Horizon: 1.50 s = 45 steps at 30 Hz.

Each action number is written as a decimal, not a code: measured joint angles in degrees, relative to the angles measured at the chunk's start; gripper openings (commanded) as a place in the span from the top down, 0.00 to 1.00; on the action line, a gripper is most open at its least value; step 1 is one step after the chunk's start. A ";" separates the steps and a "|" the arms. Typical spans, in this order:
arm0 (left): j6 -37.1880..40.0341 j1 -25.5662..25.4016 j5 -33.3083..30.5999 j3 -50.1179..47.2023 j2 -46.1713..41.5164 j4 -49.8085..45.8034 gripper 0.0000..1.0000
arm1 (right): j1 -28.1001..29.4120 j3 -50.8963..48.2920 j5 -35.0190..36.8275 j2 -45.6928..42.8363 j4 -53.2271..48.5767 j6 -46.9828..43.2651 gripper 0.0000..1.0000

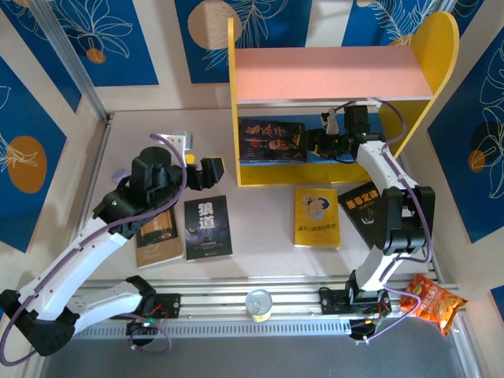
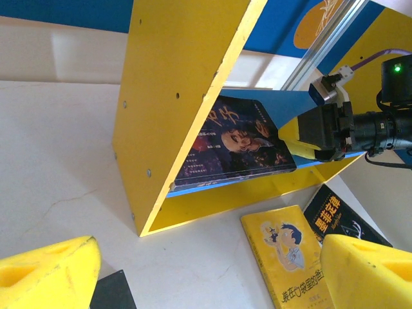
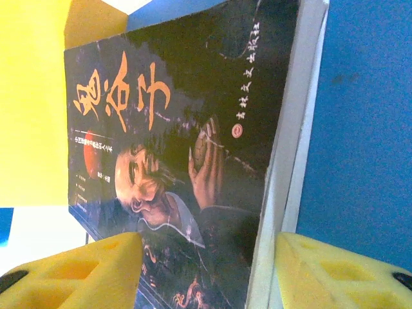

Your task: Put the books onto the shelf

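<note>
Book (image 1: 272, 140) beside shelf (image 1: 331, 75) side panel

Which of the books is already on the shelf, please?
The dark portrait-cover book: it alone lies in the shelf's lower tier, not flat on the table.

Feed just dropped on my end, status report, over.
Left gripper open, empty, left of shelf. Right gripper open beside portrait book, lower tier. Four books on table. Right arm in shelf opening.
</note>
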 measured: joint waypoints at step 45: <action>0.00 0.00 0.00 0.00 0.00 0.00 0.12 | 0.94 -1.05 2.16 -2.78 -1.44 -1.31 0.43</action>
